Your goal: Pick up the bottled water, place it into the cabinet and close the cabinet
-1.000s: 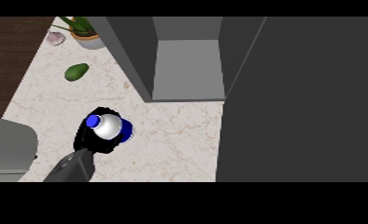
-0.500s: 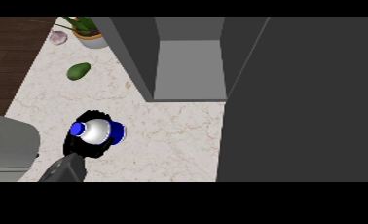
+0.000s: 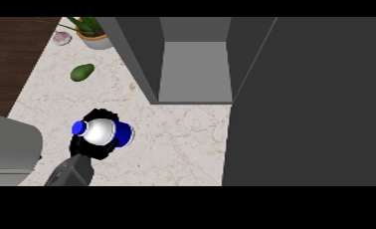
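Note:
The bottled water (image 3: pixel 100 130) shows as a white round body with a blue cap at its left and a blue label at its right. It lies tilted in my left hand (image 3: pixel 89 149), whose black fingers curl round it, above the counter at the lower left. The cabinet (image 3: pixel 195 68) stands open up and to the right of the hand, and its grey inside holds nothing. Its dark door (image 3: pixel 301 103) swings out along the right side. My right hand does not show.
A green avocado (image 3: pixel 82 71) lies on the marble counter (image 3: pixel 183 143) above the hand. A potted plant (image 3: pixel 92 33) and a small pale bulb (image 3: pixel 62 38) sit at the far left corner. A grey appliance (image 3: pixel 15 146) fills the left edge.
My left hand has shifted a little left with the bottle, and the bottle has tipped so its white body faces up. Over the last half second it barely moved.

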Robot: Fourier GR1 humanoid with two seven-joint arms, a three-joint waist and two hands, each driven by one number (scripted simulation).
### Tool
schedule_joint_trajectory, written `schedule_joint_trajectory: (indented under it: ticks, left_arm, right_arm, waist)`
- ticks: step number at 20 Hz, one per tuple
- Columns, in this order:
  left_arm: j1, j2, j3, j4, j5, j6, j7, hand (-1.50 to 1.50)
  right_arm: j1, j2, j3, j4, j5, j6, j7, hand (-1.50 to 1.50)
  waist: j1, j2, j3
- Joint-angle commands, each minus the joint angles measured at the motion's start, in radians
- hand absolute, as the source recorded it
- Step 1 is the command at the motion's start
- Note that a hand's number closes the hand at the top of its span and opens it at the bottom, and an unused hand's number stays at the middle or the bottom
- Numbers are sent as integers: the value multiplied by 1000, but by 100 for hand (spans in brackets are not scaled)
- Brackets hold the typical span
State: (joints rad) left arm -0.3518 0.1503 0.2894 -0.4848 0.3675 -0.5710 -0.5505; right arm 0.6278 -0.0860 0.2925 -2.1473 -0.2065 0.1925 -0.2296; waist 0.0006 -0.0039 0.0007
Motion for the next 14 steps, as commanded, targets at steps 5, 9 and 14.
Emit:
schedule_joint_trajectory:
  ticks: [5,9,14]
  left_arm:
    - [94,-76,-76,-384,66,84,225,150]
    - [123,-147,-139,-585,73,195,283,150]
    - [149,-149,-237,-764,67,326,357,150]
  right_arm:
    - [-19,12,57,-34,31,-37,49,-150]
    - [-48,-1,-5,-10,-36,-30,63,-150]
    - [62,-16,48,-57,-7,-6,3,-150]
  waist:
    - [8,-2,0]
    - [7,-1,0]
    - [-4,-1,0]
